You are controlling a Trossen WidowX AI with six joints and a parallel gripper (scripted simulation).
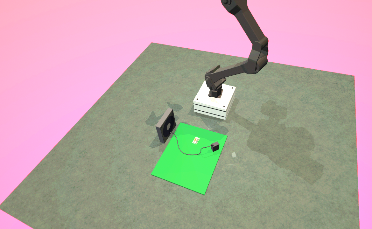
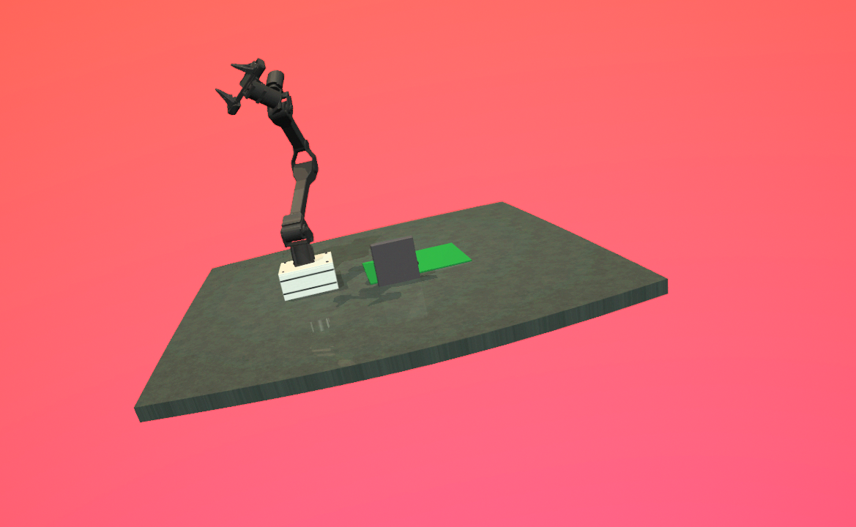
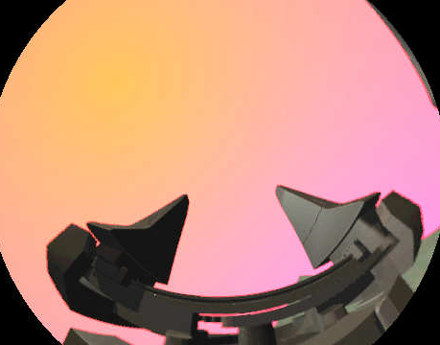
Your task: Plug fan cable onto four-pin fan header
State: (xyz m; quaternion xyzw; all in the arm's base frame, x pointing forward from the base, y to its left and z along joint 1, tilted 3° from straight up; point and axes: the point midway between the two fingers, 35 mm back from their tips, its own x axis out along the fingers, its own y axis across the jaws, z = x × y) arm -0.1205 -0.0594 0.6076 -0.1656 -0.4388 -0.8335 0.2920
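The black plug (image 1: pixel 215 147) is at the right part of the green board (image 1: pixel 178 173) (image 2: pixel 447 257) in the top view, apart from the header. The small white header (image 1: pixel 195 140) with upright pins stands on the board, left of the plug. The thin dark cable (image 1: pixel 191 154) curves from the plug to the dark square fan (image 1: pixel 165 126) (image 2: pixel 396 262). In the exterior view the fan hides part of the board, and the plug and header do not show. My gripper (image 2: pixel 223 77) (image 3: pixel 232 195) is open and empty, high in the air, far from the plug and board. It is out of view in the top view.
The arm stands on a white box (image 1: pixel 210 109) (image 2: pixel 309 285) behind the board. The fan stands upright at the board's left edge in the top view. The grey-green table (image 1: pixel 96 159) (image 2: pixel 515 294) carries everything. The wrist view shows mostly pink and orange background.
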